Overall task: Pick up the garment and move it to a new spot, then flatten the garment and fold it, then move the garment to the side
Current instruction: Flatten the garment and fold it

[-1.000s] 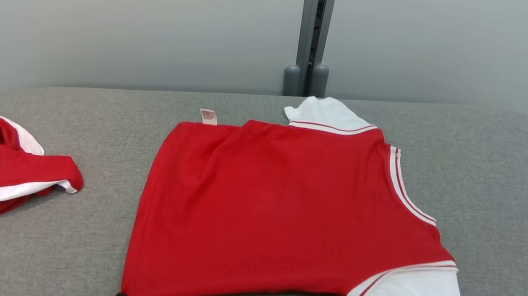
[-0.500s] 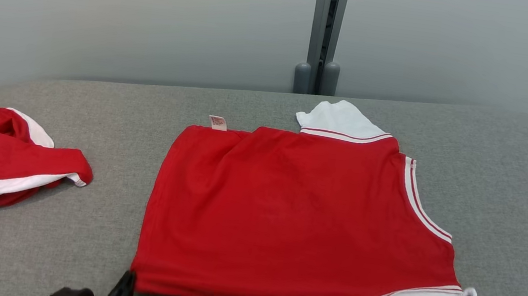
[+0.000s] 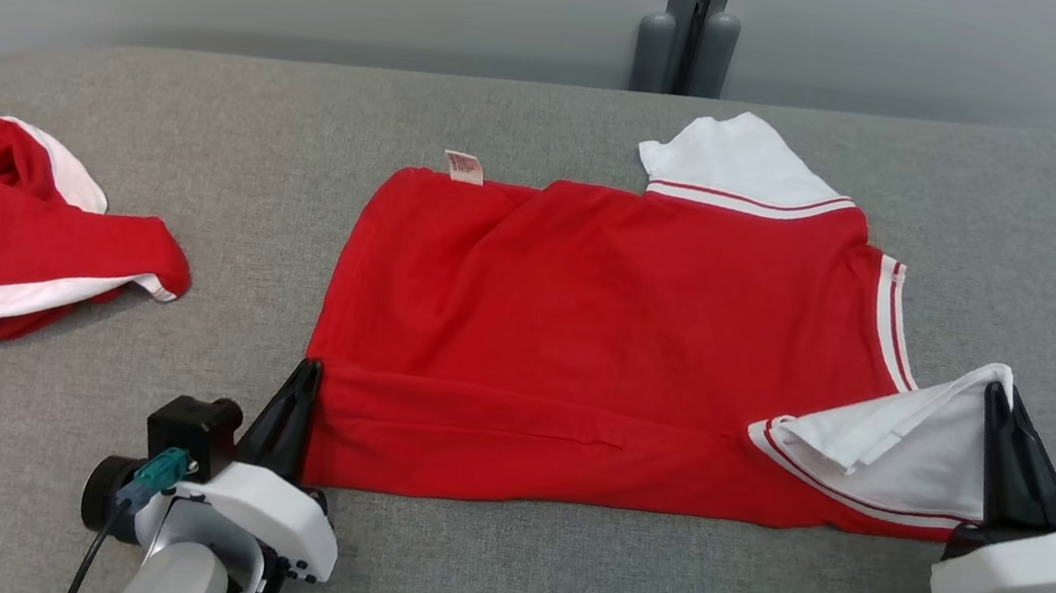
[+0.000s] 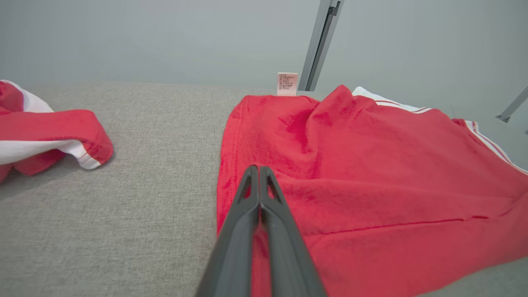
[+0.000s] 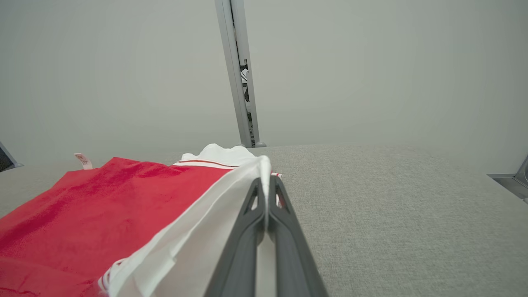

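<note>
The garment [image 3: 606,316] is a red shirt with white sleeves, spread on the grey table [image 3: 474,572]; its near edge is doubled over onto the body. My left gripper [image 3: 305,372] is shut on the garment's near left hem corner, and the left wrist view shows red cloth [image 4: 350,173] pinched between the dark fingers [image 4: 237,231]. My right gripper [image 3: 997,395] is shut on the near white sleeve [image 3: 913,440], lifted and folded back over the red body. In the right wrist view the white sleeve [image 5: 198,247] drapes from the gripper [image 5: 264,185].
A second red and white garment [image 3: 1,242] lies bunched at the table's left edge, seen too in the left wrist view as a red bundle [image 4: 45,132]. A grey post [image 3: 687,24] stands behind the table against the pale wall. A care label [image 3: 463,166] sticks up from the far hem.
Both grippers have moved forward over the table, carrying the near hem and the white sleeve up onto the red body. The head camera has tilted down.
</note>
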